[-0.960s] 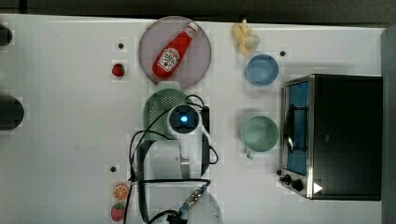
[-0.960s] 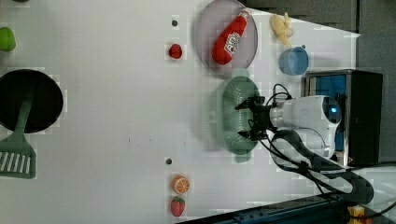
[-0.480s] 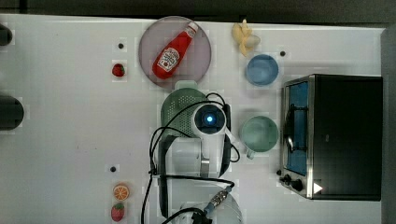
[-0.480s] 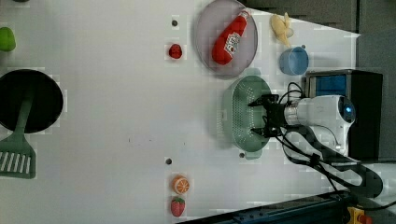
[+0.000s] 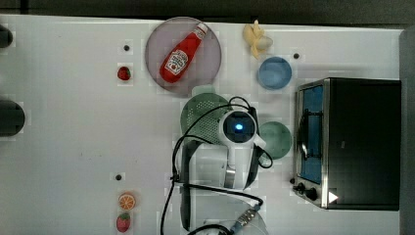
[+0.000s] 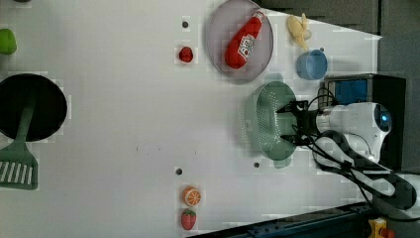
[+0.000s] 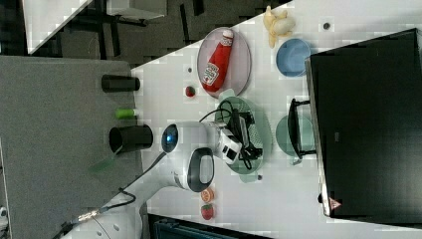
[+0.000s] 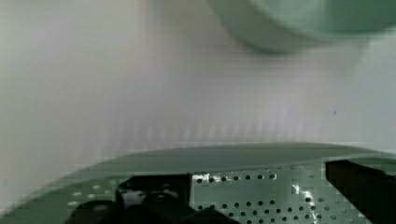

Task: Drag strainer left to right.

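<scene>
Strainer (image 6: 265,121) position is taken first: it is seen on the white counter (image 6: 124,129), just below the grey plate (image 6: 218,44) in the left view, with its long axis running up and down the left view. The tool (image 6: 292,123) is located at the strainer's right-hand rim in the left view, fingers spread wide, nothing gripped; the fingertips are seen inside the perforated bowl in the wrist view. To the top view's right, the green mug (image 5: 275,139) stands just beside the strainer, then the toaster oven (image 5: 347,142). A rightward drag is judged to have little room before the mug is met.
</scene>
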### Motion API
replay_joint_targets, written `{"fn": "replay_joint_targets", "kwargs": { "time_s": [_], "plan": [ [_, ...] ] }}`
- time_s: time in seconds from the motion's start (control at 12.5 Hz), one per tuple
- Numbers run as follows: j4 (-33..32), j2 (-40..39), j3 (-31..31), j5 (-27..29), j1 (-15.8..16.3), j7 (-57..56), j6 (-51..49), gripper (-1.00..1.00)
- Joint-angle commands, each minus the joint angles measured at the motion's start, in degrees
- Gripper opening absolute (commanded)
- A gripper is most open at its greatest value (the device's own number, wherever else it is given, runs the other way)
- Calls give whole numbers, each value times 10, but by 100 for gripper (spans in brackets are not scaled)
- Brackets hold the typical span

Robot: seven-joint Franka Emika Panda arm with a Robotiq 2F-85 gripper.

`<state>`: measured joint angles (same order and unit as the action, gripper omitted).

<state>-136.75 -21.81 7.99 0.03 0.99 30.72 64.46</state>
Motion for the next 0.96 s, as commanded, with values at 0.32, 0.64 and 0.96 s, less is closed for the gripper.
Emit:
{"fn": "replay_joint_targets", "kwargs": {
  "time_s": [0.32, 0.64, 0.96],
  "plan": [
    [14, 41, -21, -7, 0, -35, -22, 100],
    [15, 163, -72, -7, 2, -108, -133, 100],
    [14, 302, -99, -7, 2, -255, -206, 100]
  ]
}}
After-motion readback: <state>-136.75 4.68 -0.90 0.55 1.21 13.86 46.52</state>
